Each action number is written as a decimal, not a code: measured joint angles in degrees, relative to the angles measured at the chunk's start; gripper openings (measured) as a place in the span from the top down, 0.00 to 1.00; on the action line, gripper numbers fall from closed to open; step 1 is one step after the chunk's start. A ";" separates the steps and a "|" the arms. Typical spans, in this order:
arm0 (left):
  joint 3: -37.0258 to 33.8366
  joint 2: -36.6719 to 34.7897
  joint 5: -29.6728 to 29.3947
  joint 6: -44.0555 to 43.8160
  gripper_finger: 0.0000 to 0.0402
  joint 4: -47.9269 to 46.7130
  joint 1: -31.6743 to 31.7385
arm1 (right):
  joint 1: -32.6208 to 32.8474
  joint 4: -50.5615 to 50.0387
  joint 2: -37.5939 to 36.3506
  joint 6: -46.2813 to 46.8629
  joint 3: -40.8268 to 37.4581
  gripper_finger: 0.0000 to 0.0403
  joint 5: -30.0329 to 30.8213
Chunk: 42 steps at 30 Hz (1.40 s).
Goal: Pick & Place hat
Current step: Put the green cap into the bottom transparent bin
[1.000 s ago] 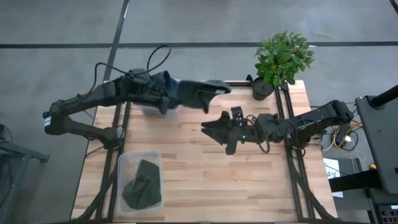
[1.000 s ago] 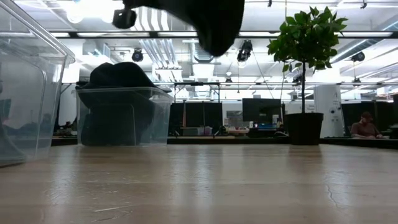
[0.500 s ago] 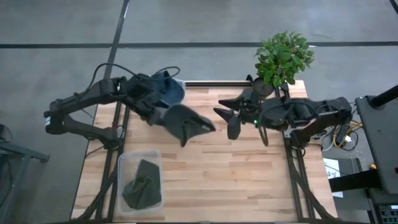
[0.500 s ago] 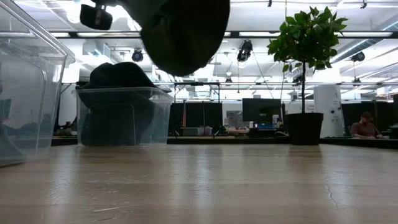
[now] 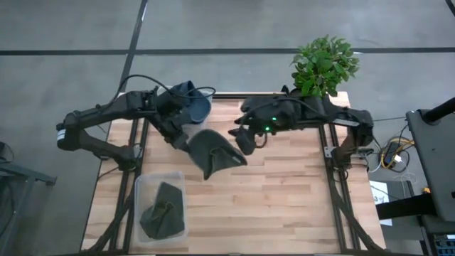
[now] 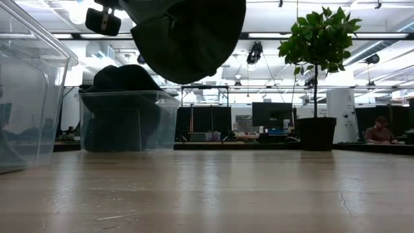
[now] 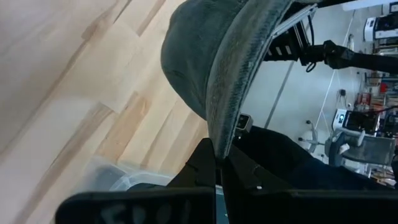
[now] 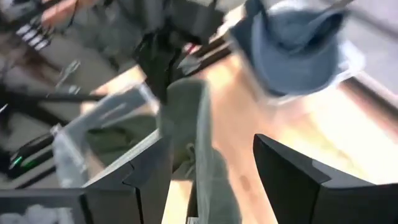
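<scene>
I have the left gripper (image 5: 186, 136) pinched closed on the brim of the dark green hat (image 5: 213, 151); the left wrist view shows the fingers (image 7: 208, 163) clamped on the brim edge. The hat hangs clear of the table (image 5: 284, 206), over its middle-left, crown sagging below the grip in the low view.

The right gripper (image 5: 245, 136) sits just right of the hat, fingers (image 8: 292, 177) part open and holding nothing.

Step in hand, as I judge it: hand the hat over to the right gripper. To do it well I should keep the pinch firm, hold the hat steady, then let go only once the right gripper has it. The right gripper should close on the cloth.

The clear bin at the near left already holds a dark hat. A second bin (image 5: 192, 107) at the far left holds a blue hat (image 5: 190, 102). Potted plant (image 5: 321, 67) at far right.

Hard to make out: the right wrist view is smeared; whether hat and right gripper touch I cannot tell. The low view cuts off both grippers.
</scene>
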 joint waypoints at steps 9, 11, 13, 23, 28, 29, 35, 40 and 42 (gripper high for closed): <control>0.00 -0.12 0.00 -0.04 0.99 0.63 -0.06 | -0.99 -3.17 7.95 -2.88 3.93 0.45 -6.22; 0.00 -0.19 0.00 -0.03 0.99 0.62 -0.18 | -1.28 -4.34 9.01 -2.77 4.00 0.44 -6.19; 0.00 -0.26 -0.02 -0.04 0.99 0.63 -0.39 | -1.56 -5.91 9.89 -1.94 4.00 0.44 -5.74; 0.00 -0.38 -0.13 0.11 0.99 0.72 -0.51 | -1.70 -6.64 11.08 -2.29 3.96 0.92 -5.27; 0.00 -0.45 -0.78 -0.11 0.98 2.02 -0.50 | -1.70 -7.05 10.87 -0.44 4.15 0.97 -2.90; 0.00 -0.61 -1.01 -0.23 0.97 2.50 -0.50 | -1.70 -7.09 10.66 -0.13 4.16 0.97 -2.78; 0.00 -1.87 -3.53 -1.10 0.86 7.31 -0.37 | -1.76 -4.01 9.70 0.95 4.25 0.97 -2.34; 0.00 -3.39 -4.77 -1.78 0.78 8.16 0.15 | -1.73 -3.67 9.07 3.49 4.24 0.98 -2.01; 0.00 -3.98 -6.31 -1.99 0.75 8.29 0.25 | -1.70 -3.74 8.60 5.34 4.24 0.98 -1.18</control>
